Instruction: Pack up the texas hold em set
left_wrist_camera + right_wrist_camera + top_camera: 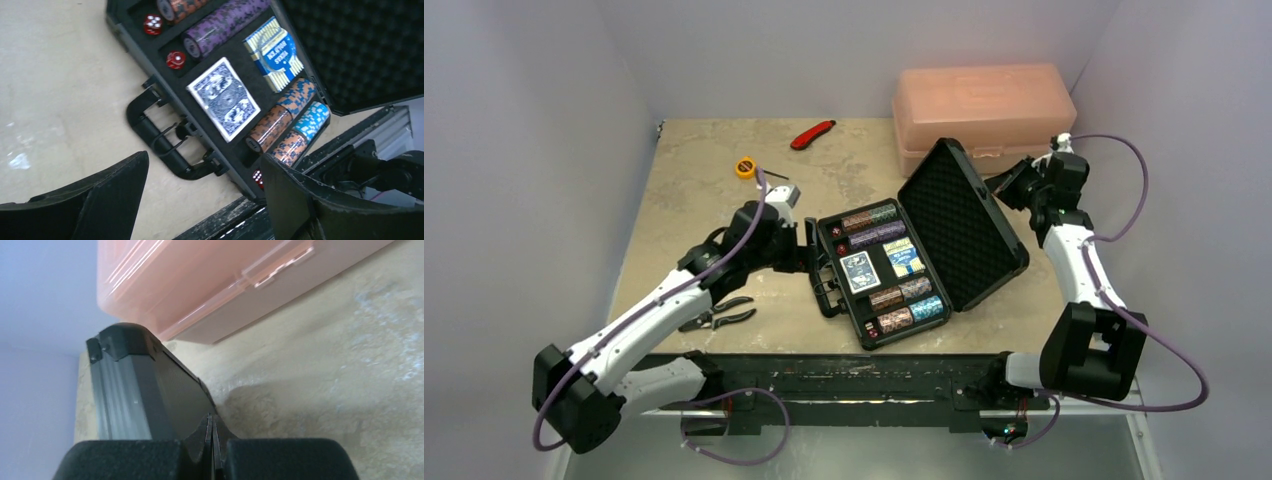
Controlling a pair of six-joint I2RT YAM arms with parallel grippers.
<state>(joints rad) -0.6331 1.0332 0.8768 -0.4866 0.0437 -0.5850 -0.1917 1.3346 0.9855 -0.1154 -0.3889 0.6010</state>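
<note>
From the overhead view, the black case (886, 275) lies open on the bench (694, 200), its tray filled with chip rolls (876, 236) and a card deck (860, 270). The packing looks all but done, and closing the lid (964, 225) is the step in hand. The left pincer (812, 248) sits just beside the case's handle side. The right pincer (1004, 186) is tucked behind the raised lid, with the pink box (984, 108) close beyond it. Well off from the left pincer lie a red knife (812, 134) and a yellow tape measure (745, 167) on its far side and pliers (719, 318) on its near side, none in the lid's path. The left wrist view shows that pincer spread wide and empty, the handle (160, 142) just ahead between its fingers (107, 197). Farther ahead the red dice (153, 23) and the rest sit in the foam. The right wrist view shows that pincer pressed fully together on nothing, its tips at the lid's outer shell. Next, I judge, the lid must be pushed over onto the tray while the base is steadied. The pink box leaves little room behind the right pincer, and any chip roll sitting proud would block the lid.
</note>
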